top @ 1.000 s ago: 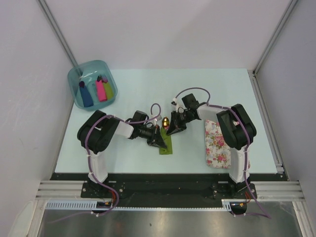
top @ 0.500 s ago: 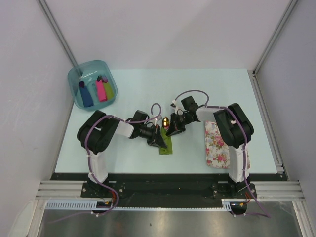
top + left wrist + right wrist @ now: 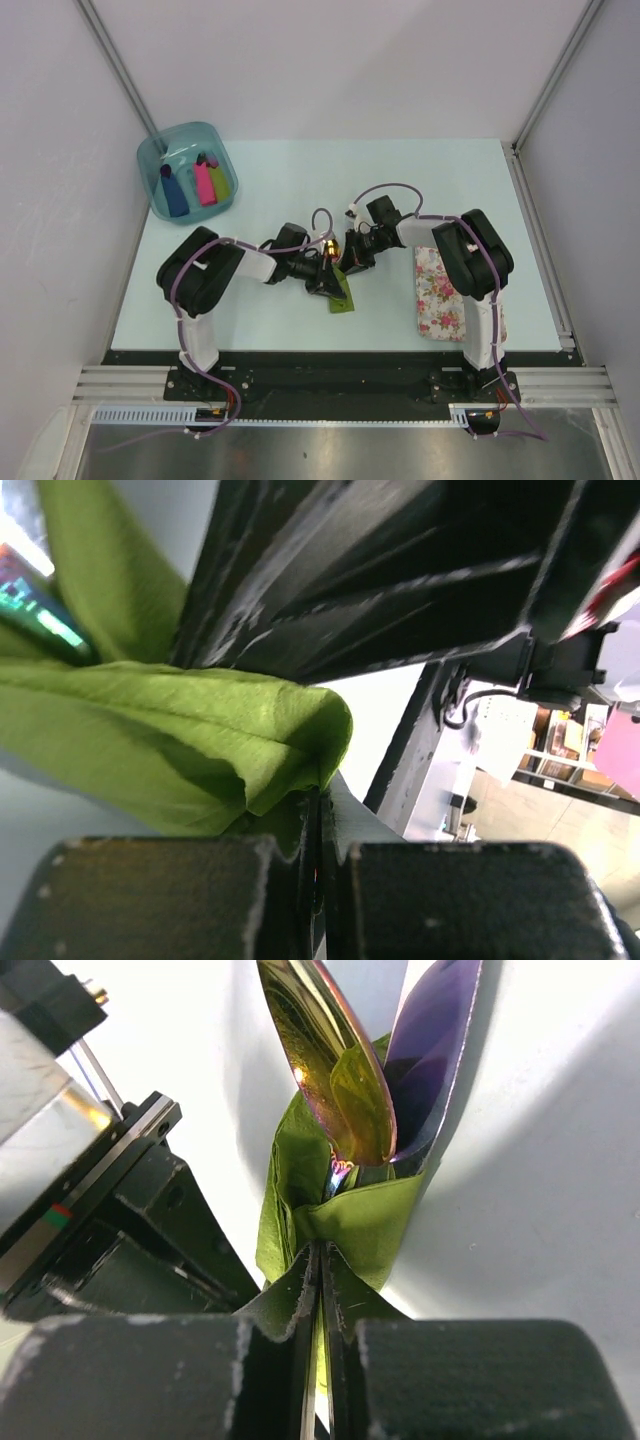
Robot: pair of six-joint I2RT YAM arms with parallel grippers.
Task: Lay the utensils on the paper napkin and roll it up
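Note:
The olive-green paper napkin (image 3: pixel 343 298) lies folded into a narrow bundle at the table's middle, between both grippers. It is wrapped around the utensils, whose shiny gold head (image 3: pixel 335 245) sticks out at the far end. In the right wrist view the napkin (image 3: pixel 355 1225) holds an iridescent gold spoon head (image 3: pixel 335 1070) and a purple head (image 3: pixel 435 1040). My right gripper (image 3: pixel 320 1255) is shut on the napkin's fold just below the heads, and it also shows from above (image 3: pixel 352 262). My left gripper (image 3: pixel 322 802) is shut on a napkin fold (image 3: pixel 200 730), and it also shows from above (image 3: pixel 326 282).
A teal bin (image 3: pixel 150 160) at the back left holds blue (image 3: pixel 176 192), pink (image 3: pixel 204 183) and lime (image 3: pixel 221 181) rolls. A white floral mat (image 3: pixel 440 292) lies to the right, partly under the right arm.
My left gripper has shifted right and turned, and the napkin's near end has swung slightly right with it. The right gripper has barely moved.

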